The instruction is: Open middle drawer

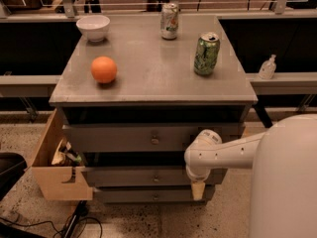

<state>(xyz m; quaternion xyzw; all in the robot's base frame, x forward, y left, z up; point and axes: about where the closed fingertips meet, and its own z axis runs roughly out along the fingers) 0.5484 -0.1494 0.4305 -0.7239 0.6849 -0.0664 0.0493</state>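
Note:
The grey cabinet (148,78) has three drawer fronts, one above the other. The middle drawer (124,176) is the second one, a flat grey front with a small round knob (156,178). It sits nearly flush with the bottom drawer (129,195). My white arm (223,155) reaches in from the right and bends down in front of the cabinet. The gripper (198,190) hangs pointing down at the right end of the middle and bottom drawer fronts, well to the right of the knob.
An orange (104,69), a white bowl (93,27) and two cans (206,53) (170,20) stand on the cabinet top. An open wooden box (55,175) with clutter sits at the cabinet's left. Cables (74,224) lie on the floor.

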